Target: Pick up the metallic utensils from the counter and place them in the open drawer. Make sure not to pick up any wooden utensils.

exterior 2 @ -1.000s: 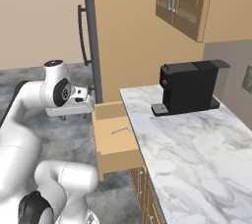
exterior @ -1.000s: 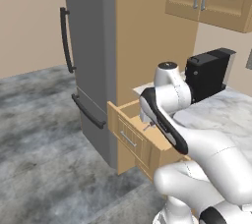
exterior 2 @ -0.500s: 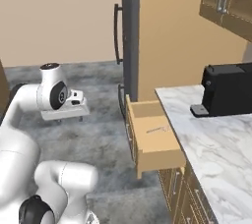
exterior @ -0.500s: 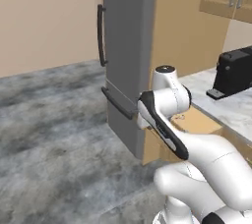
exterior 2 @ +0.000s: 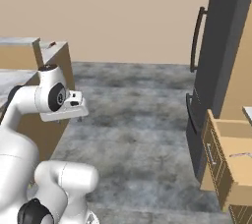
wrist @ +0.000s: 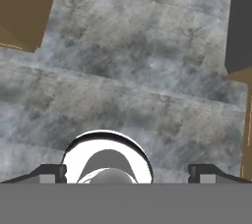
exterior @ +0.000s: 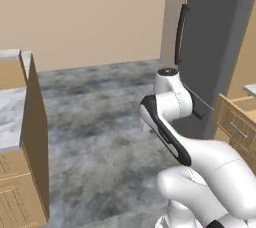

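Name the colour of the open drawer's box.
Light tan wood, clearest in the right base view: the open drawer.

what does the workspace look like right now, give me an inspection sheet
surface: marble counter at the left edge, over tan cabinets, only partly in view
job's things: drawer stands open at the right beside the fridge; a slim thing lies in it, too small to name
clutter: nothing seen
hand: hand open, nothing between its fingers, pointing down at bare floor, well apart from the drawer
cables: nothing seen
surroundings: mottled grey floor, dark fridge with a bar handle, beige wall behind
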Tool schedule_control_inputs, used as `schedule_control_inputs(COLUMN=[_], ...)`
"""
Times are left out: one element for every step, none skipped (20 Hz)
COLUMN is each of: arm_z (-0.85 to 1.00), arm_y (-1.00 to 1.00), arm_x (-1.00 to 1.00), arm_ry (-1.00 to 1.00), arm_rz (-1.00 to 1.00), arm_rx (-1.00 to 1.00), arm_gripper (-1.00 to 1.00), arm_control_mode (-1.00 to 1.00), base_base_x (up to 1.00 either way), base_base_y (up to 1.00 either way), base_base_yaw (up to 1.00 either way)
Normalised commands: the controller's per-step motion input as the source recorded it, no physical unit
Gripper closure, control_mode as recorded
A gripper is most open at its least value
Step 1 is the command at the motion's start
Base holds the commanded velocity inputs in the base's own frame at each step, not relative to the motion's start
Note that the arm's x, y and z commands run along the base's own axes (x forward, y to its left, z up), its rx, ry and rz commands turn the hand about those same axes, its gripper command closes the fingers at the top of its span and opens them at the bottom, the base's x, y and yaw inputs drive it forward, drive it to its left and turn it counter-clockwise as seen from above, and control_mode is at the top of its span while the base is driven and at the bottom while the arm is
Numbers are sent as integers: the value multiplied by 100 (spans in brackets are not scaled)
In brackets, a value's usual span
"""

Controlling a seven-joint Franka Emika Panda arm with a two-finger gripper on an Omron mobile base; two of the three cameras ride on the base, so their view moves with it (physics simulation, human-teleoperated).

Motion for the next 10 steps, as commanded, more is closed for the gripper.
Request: schedule_control_inputs(arm_z=[0, 0, 0, 0, 0, 0, 0, 0, 0, 0], arm_y=[0, 0, 0, 0, 0, 0, 0, 0, 0, 0], arm_x=[0, 0, 0, 0, 0, 0, 0, 0, 0, 0], arm_ry=[0, 0, 0, 0, 0, 0, 0, 0, 0, 0], arm_rz=[0, 0, 0, 0, 0, 0, 0, 0, 0, 0], arm_rx=[0, 0, 0, 0, 0, 0, 0, 0, 0, 0], arm_gripper=[-100, -100, -100, -100, -100, -100, -100, -100, -100, -100], arm_control_mode=[100, 100, 100, 100, 100, 100, 100, 100, 100, 100], base_base_x=[87, 76, 100, 100, 100, 100, 100, 100, 100, 100], base_base_y=[6, 0, 2, 4, 0, 14, 29, 22, 21, 24], base_base_yaw=[2, 0, 0, -3, -16, -25, -29, -30, -30, -29])
